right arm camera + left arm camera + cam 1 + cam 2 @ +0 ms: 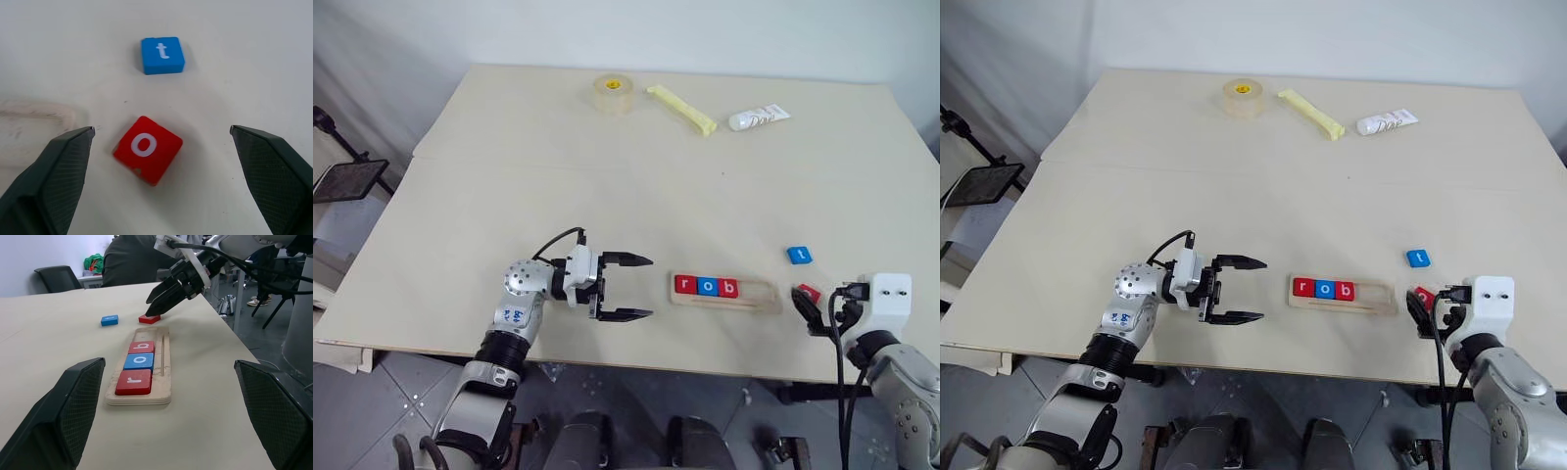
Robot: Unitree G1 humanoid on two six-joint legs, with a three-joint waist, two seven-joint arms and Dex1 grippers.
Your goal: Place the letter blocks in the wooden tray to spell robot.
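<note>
Straddling the red o block [147, 147] with wide-open jaws, the right gripper [159, 161] should square to its turned edges before closing, while the left gripper [625, 287] idles agape.

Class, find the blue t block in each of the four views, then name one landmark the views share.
Left eye view: the blue t block lies on the table, beyond the tray's right end.
Right eye view: same spot, beyond the red o block.
Left wrist view: edge-on, beside the red o block, past the tray's far end.
Right wrist view: beyond the red o block, ahead of the open right gripper's fingers.
Shared landmark: the red o block.
</note>
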